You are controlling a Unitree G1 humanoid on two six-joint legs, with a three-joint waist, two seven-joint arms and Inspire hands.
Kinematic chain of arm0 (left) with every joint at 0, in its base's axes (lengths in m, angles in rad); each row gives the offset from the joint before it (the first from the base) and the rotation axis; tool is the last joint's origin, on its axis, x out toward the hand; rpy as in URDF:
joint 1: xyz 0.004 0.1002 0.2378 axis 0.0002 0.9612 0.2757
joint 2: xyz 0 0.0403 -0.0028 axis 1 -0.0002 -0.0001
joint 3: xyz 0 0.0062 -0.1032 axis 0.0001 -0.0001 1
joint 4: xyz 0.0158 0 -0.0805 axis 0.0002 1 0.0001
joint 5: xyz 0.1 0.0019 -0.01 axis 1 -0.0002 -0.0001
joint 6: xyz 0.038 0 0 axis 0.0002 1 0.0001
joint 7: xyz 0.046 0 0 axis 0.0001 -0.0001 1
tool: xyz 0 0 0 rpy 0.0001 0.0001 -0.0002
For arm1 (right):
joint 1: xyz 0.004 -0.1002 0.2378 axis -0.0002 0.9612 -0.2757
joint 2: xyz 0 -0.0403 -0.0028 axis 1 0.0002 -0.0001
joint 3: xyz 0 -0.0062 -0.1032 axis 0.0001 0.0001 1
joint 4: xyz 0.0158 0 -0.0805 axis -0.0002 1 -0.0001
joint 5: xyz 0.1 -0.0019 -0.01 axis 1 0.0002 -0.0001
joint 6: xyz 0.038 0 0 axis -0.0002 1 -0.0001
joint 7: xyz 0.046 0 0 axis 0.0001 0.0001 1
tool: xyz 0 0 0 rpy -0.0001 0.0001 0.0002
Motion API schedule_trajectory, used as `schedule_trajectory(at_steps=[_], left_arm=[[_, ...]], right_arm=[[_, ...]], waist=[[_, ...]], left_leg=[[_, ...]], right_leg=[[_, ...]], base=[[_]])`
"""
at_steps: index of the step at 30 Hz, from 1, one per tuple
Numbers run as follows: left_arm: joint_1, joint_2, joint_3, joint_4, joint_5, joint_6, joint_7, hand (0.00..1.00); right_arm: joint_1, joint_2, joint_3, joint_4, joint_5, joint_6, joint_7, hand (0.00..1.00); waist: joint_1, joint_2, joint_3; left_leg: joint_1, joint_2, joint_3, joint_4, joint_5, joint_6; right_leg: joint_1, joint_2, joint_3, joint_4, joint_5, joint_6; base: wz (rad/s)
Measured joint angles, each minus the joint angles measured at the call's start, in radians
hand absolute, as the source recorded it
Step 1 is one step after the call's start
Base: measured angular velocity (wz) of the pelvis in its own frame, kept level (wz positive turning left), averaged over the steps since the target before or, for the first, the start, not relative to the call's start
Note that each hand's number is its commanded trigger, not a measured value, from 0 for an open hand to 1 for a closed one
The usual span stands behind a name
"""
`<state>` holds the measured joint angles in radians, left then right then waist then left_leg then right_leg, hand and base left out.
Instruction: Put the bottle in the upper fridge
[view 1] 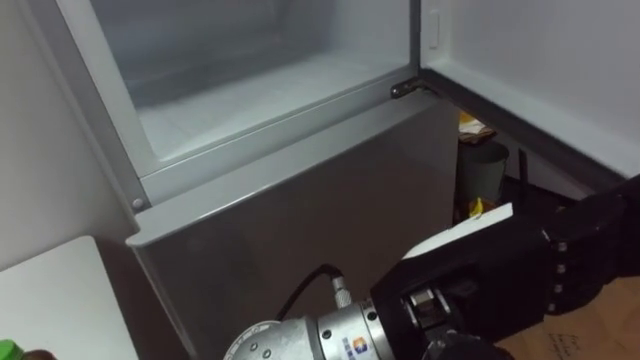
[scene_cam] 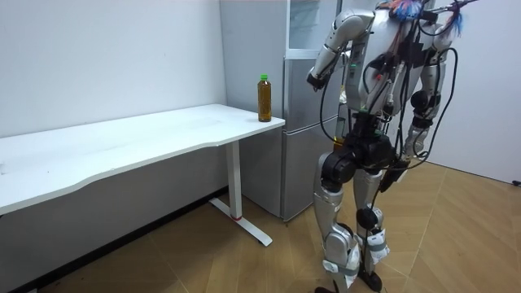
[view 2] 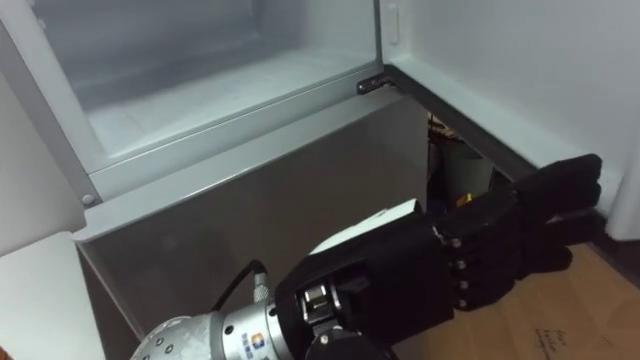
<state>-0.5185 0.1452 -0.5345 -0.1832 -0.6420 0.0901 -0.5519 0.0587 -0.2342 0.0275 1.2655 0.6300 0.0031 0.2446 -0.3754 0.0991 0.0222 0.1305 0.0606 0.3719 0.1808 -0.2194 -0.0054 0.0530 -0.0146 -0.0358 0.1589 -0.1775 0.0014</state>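
Amber bottle (scene_cam: 264,98) stands on table (scene_cam: 122,146); left hand (view 2: 450,260) flat before fridge (view 2: 250,190).

The eye views are dim, with the open fridge compartment (view 1: 250,90) palest; the room view is evenly bright.

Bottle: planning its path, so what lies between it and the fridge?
Nothing: the room view shows a bare stretch of table between bottle and fridge.

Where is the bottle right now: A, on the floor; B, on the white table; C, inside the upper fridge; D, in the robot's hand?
B: the bottle stands upright on the white table at its corner near the fridge; the left hand holds nothing, fingers straight.
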Motion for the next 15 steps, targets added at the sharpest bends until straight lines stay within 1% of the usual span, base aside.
schedule_trajectory(at_steps=[3, 4, 7, 9, 11, 13, 14, 15], left_arm=[[0.0, 0.018, 0.0, 0.034, 0.006, 0.005, -0.005, 0.0], [0.0, 0.022, 0.0, 0.044, 0.005, 0.007, -0.003, 0.0], [0.005, 0.026, 0.0, 0.047, 0.005, 0.015, 0.001, 0.0], [0.012, 0.031, 0.0, 0.047, 0.005, 0.015, 0.002, 0.0], [0.027, 0.035, 0.0, 0.045, 0.005, 0.015, 0.008, 0.0], [0.046, 0.045, 0.002, 0.028, 0.005, 0.015, 0.022, 0.0], [0.048, 0.047, 0.002, 0.026, 0.005, 0.015, 0.023, 0.0], [0.052, 0.047, 0.006, 0.024, 0.006, 0.014, 0.025, 0.0]], right_arm=[[-0.004, 0.0, 0.002, 0.0, -0.005, 0.001, -0.001, 0.0], [-0.004, -0.001, 0.011, 0.0, -0.008, 0.002, -0.001, 0.0], [-0.003, -0.002, 0.022, 0.004, -0.019, 0.017, -0.003, 0.0], [-0.003, -0.001, 0.025, 0.005, -0.017, 0.02, -0.01, 0.0], [0.0, -0.001, 0.032, 0.004, -0.015, 0.02, -0.017, 0.0], [0.002, -0.001, 0.04, 0.004, -0.015, 0.02, -0.018, 0.0], [0.002, -0.001, 0.04, 0.004, -0.015, 0.02, -0.018, 0.0], [0.001, -0.001, 0.04, 0.004, -0.019, 0.019, -0.018, 0.0]], waist=[[0.007, -0.001, 0.0004], [0.012, -0.002, 0.0005], [0.025, -0.007, 0.0009], [0.034, -0.013, -0.0007], [0.051, -0.021, -0.004], [0.067, -0.03, -0.0076], [0.073, -0.031, -0.0082], [0.088, -0.032, -0.0094]], left_leg=[[0.0, -0.001, -0.006, 0.0, 0.0, 0.0], [-0.002, -0.002, -0.018, 0.001, 0.0, 0.0], [-0.011, -0.003, -0.033, 0.001, 0.0, 0.0], [-0.013, -0.003, -0.048, 0.001, 0.0, 0.0], [-0.014, -0.003, -0.056, 0.001, 0.0, 0.0], [-0.018, -0.003, -0.073, 0.003, 0.0, 0.0], [-0.018, -0.004, -0.076, 0.003, 0.0, 0.0], [-0.018, -0.004, -0.077, 0.003, 0.0, 0.0]], right_leg=[[-0.003, 0.0, 0.0, 0.008, 0.0, 0.0], [-0.004, 0.0, -0.002, 0.008, 0.0, 0.0], [-0.006, -0.003, -0.021, 0.011, 0.0, 0.0], [-0.006, -0.002, -0.028, 0.011, 0.0, 0.0], [-0.003, -0.003, -0.037, 0.011, 0.0, 0.0], [-0.001, -0.004, -0.051, 0.011, 0.0, 0.0], [0.0, -0.004, -0.053, 0.012, 0.0, 0.0], [0.002, -0.005, -0.056, 0.013, 0.0, 0.0]], base=[[0.0], [0.05], [0.18], [0.19], [0.15], [0.19], [0.16], [0.05]])
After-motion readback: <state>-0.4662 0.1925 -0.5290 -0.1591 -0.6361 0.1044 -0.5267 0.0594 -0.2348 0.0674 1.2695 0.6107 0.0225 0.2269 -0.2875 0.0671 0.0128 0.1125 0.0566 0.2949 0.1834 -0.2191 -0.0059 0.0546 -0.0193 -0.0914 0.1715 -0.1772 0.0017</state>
